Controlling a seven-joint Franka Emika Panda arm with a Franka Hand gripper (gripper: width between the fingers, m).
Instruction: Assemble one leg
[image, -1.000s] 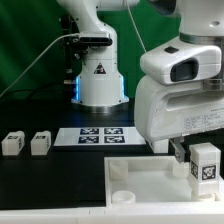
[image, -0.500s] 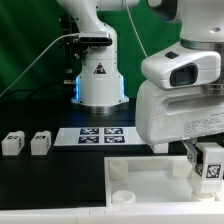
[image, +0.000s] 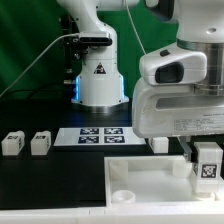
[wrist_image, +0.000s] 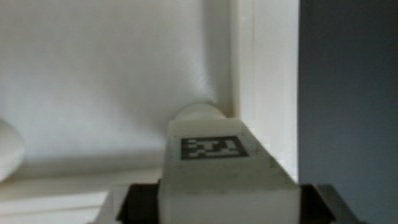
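1 leg (image: 207, 166) is pinched in the gripper (image: 205, 150) over the panel (image: 150, 172), and if lowered off-line it could be snagged there and twisted loose.

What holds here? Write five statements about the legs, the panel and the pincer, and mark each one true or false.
1. Two loose legs lie side by side at the exterior view's left. True.
2. The pincer is open and empty. False: it is shut on a leg.
3. The held leg's tag shows in both views. True.
4. The loose legs lie on the marker board. False: they lie on the table, apart from the board.
5. The held leg hangs over the robot base. False: it is by the panel, at the exterior view's right.
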